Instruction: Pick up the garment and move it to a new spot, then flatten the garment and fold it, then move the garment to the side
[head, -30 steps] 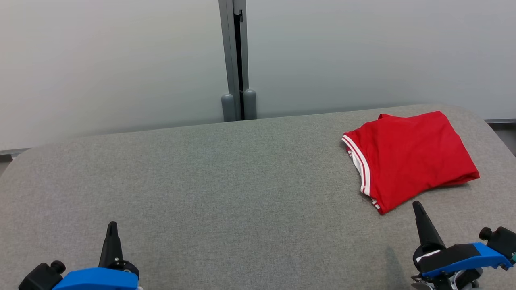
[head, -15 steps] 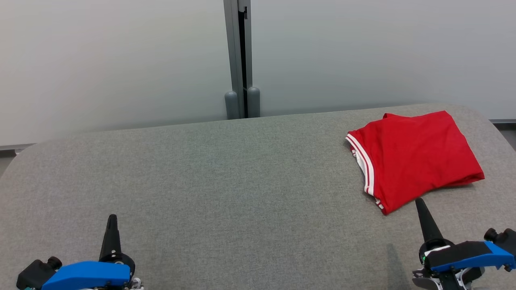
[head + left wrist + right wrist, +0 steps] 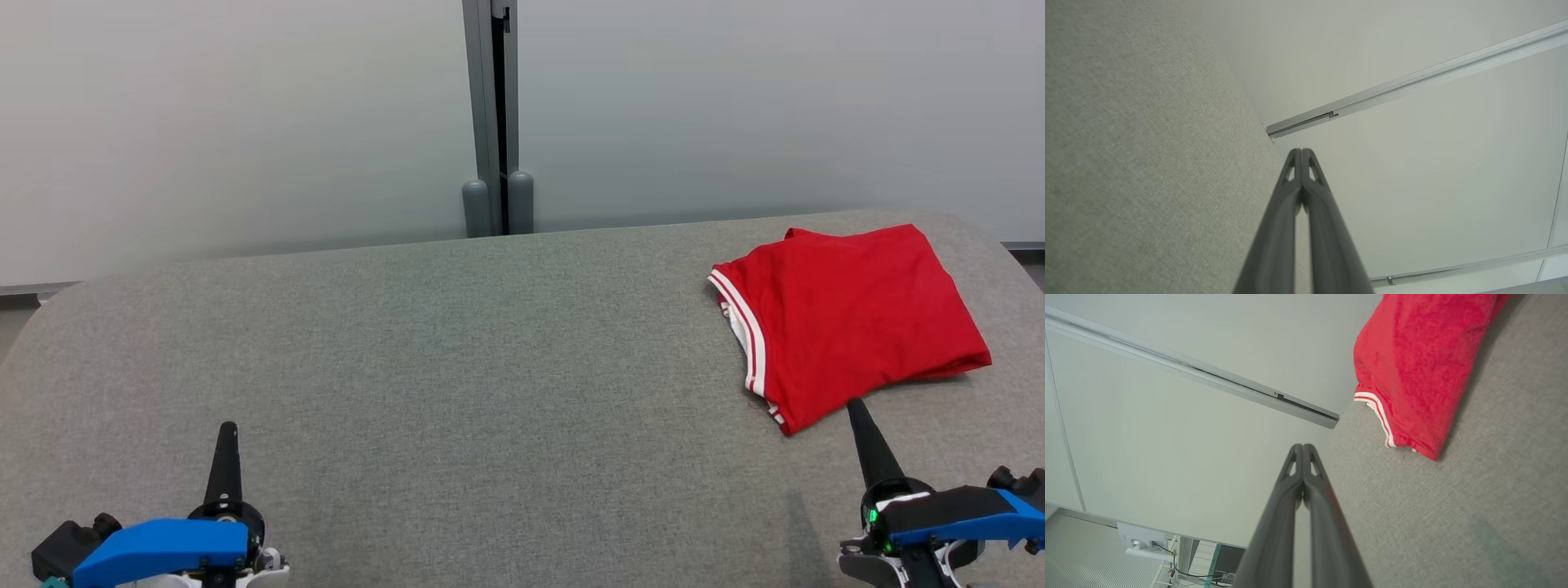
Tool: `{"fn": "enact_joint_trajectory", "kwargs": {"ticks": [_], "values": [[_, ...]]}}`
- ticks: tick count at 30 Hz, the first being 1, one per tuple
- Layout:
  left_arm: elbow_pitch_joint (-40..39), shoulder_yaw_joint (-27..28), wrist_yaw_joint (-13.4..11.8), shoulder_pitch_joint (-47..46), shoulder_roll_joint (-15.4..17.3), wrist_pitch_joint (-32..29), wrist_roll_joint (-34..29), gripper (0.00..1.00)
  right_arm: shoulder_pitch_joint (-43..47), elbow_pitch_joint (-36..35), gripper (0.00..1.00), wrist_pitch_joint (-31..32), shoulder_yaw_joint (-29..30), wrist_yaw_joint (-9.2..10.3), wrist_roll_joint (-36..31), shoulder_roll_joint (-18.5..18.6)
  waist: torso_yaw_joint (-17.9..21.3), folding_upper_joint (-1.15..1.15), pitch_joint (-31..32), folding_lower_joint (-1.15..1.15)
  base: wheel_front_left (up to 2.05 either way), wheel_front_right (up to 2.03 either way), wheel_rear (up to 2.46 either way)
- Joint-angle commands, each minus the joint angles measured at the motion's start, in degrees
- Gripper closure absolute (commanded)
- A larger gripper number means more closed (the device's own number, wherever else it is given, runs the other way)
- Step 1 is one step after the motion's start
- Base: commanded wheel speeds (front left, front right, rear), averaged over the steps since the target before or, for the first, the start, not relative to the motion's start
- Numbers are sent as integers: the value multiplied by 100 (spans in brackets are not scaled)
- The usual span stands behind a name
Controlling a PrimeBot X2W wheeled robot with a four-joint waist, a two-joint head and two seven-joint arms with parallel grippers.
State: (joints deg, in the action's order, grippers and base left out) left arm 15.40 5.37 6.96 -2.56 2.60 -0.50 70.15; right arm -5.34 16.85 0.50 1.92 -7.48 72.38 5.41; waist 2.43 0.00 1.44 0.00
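The garment (image 3: 849, 314) is a red shirt with white-striped trim, lying folded at the far right of the grey table (image 3: 457, 367). The right wrist view shows the garment (image 3: 1421, 363) at the upper right. My right gripper (image 3: 856, 406) is shut and empty, its tip just in front of the garment's near corner, apart from it. In its own view the right gripper (image 3: 1303, 447) has both fingers pressed together. My left gripper (image 3: 228, 428) is shut and empty at the lower left, far from the garment. The left gripper (image 3: 1301, 152) shows closed fingers above the table edge.
A pale wall with a grey vertical post (image 3: 492, 122) stands behind the table. The table's rounded corners lie at far left and far right, with the garment close to the right one.
The picture has shifted slightly to the right as the camera moved. Both grippers have risen very slightly. The garment lies as before.
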Motion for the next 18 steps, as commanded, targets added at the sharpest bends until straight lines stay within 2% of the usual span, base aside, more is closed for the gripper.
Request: {"fn": "enact_joint_trajectory", "kwargs": {"ticks": [1,18], "values": [[-60,37,46,-139,35,-45,102,100,-114,-85,100,43,42,-2,105,-8,-4,0,-3,0,0,0,0],[-97,72,55,-249,36,-262,921,100,-114,-167,100,261,212,-2,838,-105,-84,0,-56,0,0,0,0]]}}
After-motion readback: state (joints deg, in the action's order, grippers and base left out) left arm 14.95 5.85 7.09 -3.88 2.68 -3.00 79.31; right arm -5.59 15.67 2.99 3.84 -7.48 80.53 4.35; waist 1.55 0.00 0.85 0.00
